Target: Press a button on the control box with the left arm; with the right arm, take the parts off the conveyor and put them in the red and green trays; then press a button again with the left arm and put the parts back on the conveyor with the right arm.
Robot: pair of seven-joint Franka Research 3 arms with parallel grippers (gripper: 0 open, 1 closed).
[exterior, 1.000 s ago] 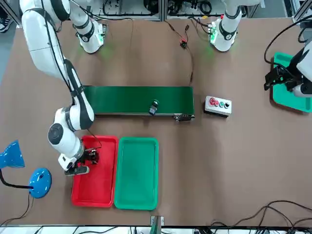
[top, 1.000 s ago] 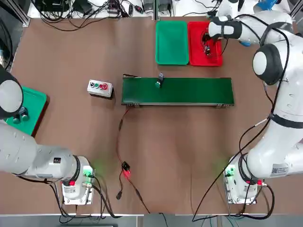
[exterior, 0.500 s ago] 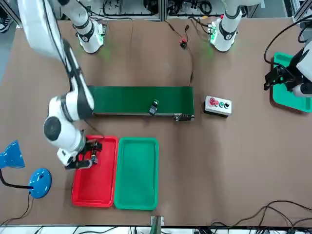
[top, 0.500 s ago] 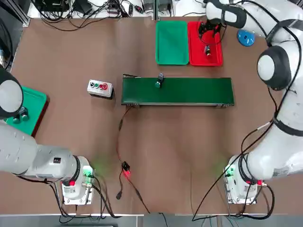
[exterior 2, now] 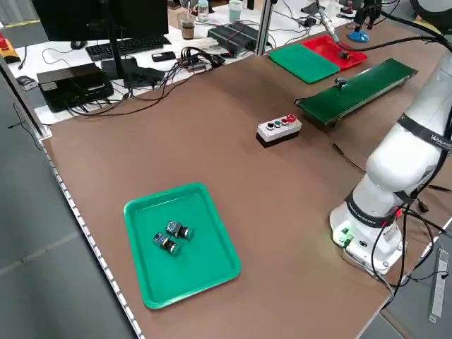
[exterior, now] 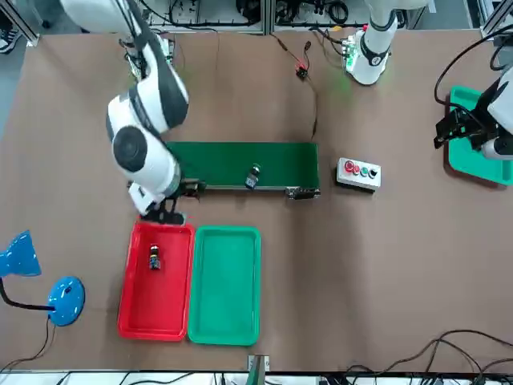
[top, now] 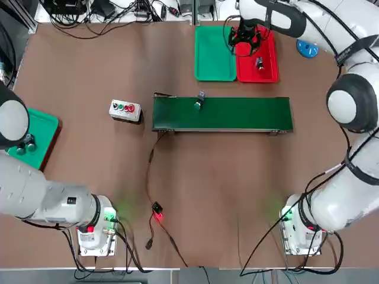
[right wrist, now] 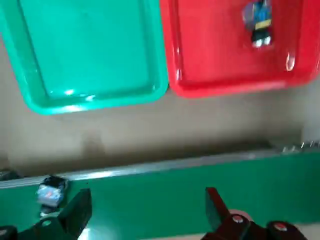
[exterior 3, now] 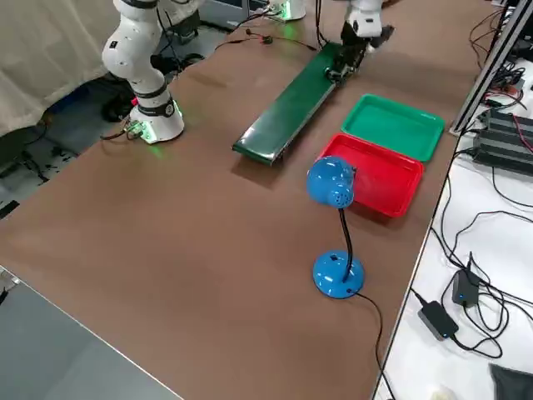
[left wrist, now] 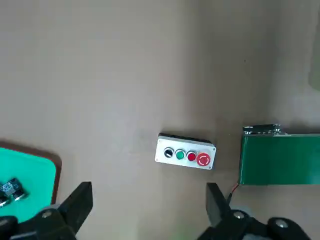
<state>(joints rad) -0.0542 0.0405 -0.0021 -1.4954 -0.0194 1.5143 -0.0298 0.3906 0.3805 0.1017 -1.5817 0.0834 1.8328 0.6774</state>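
Note:
The red-capped part (top: 259,62) lies alone in the red tray (exterior: 171,321), also seen in the right wrist view as the part (right wrist: 259,22). The green tray (top: 214,65) beside it holds nothing. The green-capped part (top: 198,103) sits on the conveyor (top: 249,114) near its far edge, towards the left end. My right gripper (right wrist: 145,210) hangs open and empty, high between the trays and the belt (exterior: 224,160). The control box (left wrist: 186,152) lies left of the conveyor. My left gripper (left wrist: 148,202) is open, high over the table's left side, well short of the box.
A green tray with a red-brown edge (top: 44,124) holds small dark round pieces at the table's left. A blue desk lamp (exterior 3: 333,187) stands beyond the red tray. Cables (top: 153,177) run from the conveyor's left end to the front edge.
My right gripper rose off the red tray, leaving the red-capped part there, and swung towards the conveyor. The left arm and the green-capped part have not moved.

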